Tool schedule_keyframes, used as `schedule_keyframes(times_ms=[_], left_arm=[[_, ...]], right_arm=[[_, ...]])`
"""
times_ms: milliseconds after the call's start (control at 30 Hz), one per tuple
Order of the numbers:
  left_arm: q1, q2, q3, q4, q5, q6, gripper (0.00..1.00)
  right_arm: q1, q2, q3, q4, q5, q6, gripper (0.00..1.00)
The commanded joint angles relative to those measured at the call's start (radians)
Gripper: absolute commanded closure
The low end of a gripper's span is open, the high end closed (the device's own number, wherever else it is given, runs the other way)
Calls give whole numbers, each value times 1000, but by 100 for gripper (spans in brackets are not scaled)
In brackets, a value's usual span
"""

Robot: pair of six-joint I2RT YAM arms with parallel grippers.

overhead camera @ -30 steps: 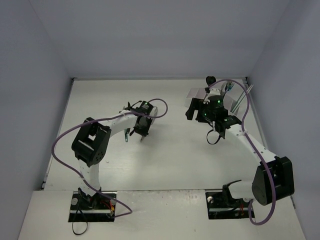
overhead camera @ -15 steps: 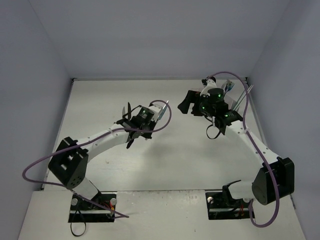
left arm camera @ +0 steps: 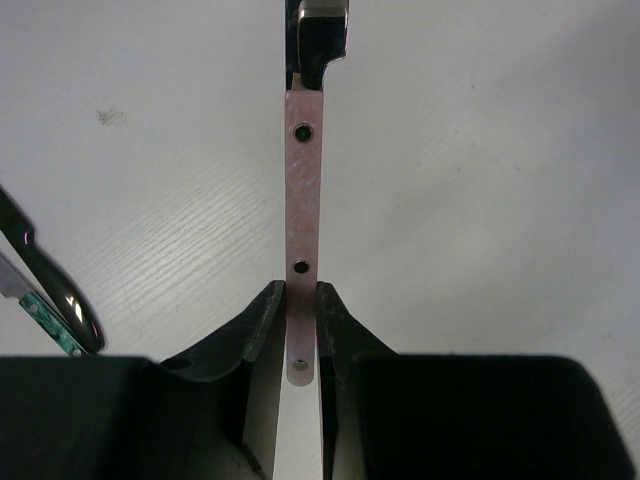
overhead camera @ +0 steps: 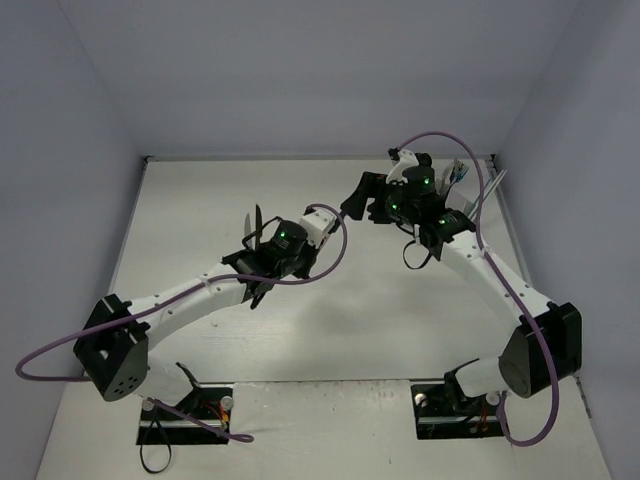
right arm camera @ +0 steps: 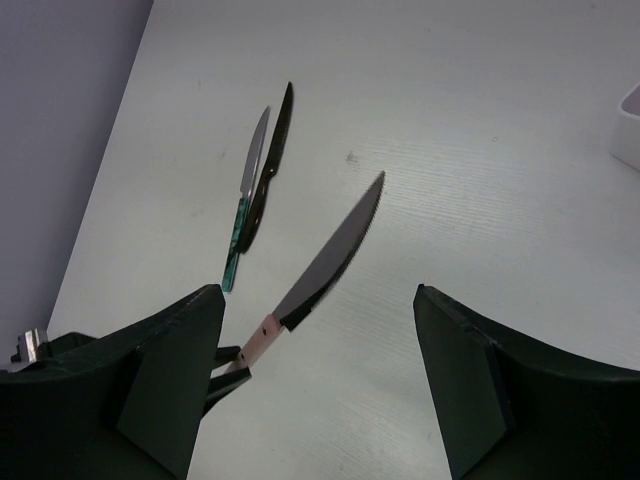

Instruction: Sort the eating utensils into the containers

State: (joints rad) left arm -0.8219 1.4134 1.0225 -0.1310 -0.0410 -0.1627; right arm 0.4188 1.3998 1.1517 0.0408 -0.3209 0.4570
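My left gripper (left arm camera: 302, 288) (overhead camera: 262, 240) is shut on the end of a pink-handled knife (left arm camera: 303, 190) with a dark serrated blade, held above the table. My right gripper (right arm camera: 318, 295) (overhead camera: 357, 200) stands open, facing that knife (right arm camera: 335, 250) from the right, with nothing in its grip. Two more eating utensils lie side by side on the table to the left: a green-handled knife (right arm camera: 243, 220) and a black one (right arm camera: 270, 165). A white corner of the containers (right arm camera: 630, 125) shows at the right edge. In the top view my right arm hides most of them, and utensils (overhead camera: 460, 172) stick up behind it.
The left wall (right arm camera: 60, 120) runs close behind the two lying utensils. The right wall and the table's right edge (overhead camera: 505, 220) are beside the containers. The purple cable (overhead camera: 325, 235) of my left arm loops over the middle of the table; that of my right arm runs down the right side.
My left arm has stretched out to the right, still carrying the knife. My right gripper has swung left toward it and its jaws have narrowed a little.
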Motion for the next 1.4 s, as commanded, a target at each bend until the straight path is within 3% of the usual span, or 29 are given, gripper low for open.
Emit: schedule_keyframes(times_ms=[0, 133, 233, 400, 500, 567, 667, 733, 767, 800, 833, 933, 1000, 1167, 1367], left_arm=[[-27, -79, 30, 93, -25, 34, 100], [-29, -93, 22, 106, -11, 29, 100], [-29, -97, 16, 114, 0, 27, 100], [-29, -83, 17, 114, 27, 14, 100], [-28, -60, 19, 116, 35, 4, 100], [-28, -49, 24, 110, 31, -9, 100], [-26, -33, 37, 91, 13, -32, 89], [-25, -27, 47, 79, -3, -46, 77], [-23, -21, 61, 59, -23, -52, 64], [-19, -12, 83, 28, -52, -60, 45], [-17, -7, 85, 10, -54, -68, 44], [4, 2, 136, -60, -126, -100, 23], [38, 2, 167, -132, -167, -127, 15], [198, -37, 243, -349, -163, -194, 6], [428, -198, 181, -407, -82, -181, 2]], right_arm=[[30, 32, 62, 53, 6, 13, 27], [43, 47, 63, 56, 18, 12, 32], [46, 51, 61, 57, 17, 14, 42], [47, 37, 57, 63, 21, 11, 80], [47, 31, 59, 65, 26, 5, 98], [47, 32, 61, 65, 29, -3, 100], [47, 33, 66, 64, 34, -17, 100], [47, 36, 72, 64, 42, -27, 100], [46, 38, 78, 63, 55, -43, 100], [45, 42, 86, 62, 70, -67, 100], [42, 46, 95, 63, 81, -69, 100], [-3, 65, 161, 62, 104, -122, 100], [-38, 86, 207, 62, 145, -153, 100], [-157, 175, 348, 63, 174, -211, 100], [-259, 321, 539, 64, 170, -264, 100]])
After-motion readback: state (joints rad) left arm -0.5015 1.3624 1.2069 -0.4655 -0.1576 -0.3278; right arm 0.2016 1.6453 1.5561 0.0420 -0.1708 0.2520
